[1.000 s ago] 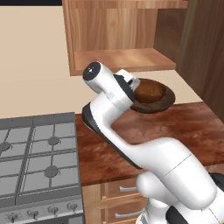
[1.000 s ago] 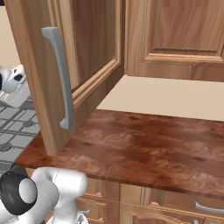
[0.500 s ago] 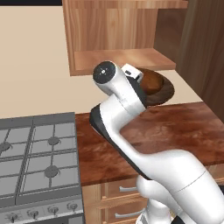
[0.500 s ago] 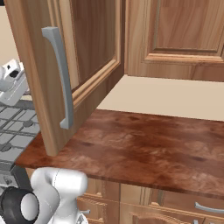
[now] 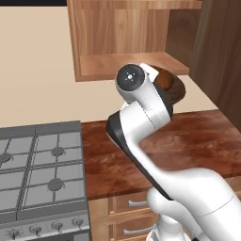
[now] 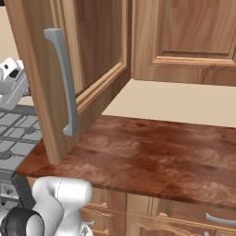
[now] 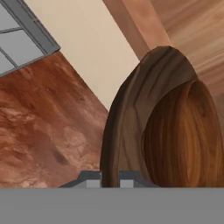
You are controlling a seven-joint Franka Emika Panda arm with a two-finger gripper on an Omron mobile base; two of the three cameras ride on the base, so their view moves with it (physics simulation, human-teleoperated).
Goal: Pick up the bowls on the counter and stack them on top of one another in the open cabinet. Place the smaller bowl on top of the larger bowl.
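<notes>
The larger bowl (image 7: 131, 109), wide and dark brown, is held on edge by its rim between the fingertips of my gripper (image 7: 109, 181), which is shut on it. The smaller bowl (image 7: 183, 135), reddish-brown, rests inside it. In the left base view both bowls (image 5: 172, 87) hang in the air behind my white wrist, above the counter (image 5: 197, 136) and just in front of and slightly below the shelf of the open cabinet (image 5: 132, 63). My wrist hides the fingers there.
A grey gas stove (image 5: 37, 164) adjoins the counter on the left. The open cabinet door (image 6: 50, 83) with its grey handle juts out over the counter (image 6: 152, 152). The dark wood to the right in the left base view is the inner face of this door.
My arm has lifted the two bowls upward and a little toward the cabinet shelf. The grip has stayed shut on the rim.
</notes>
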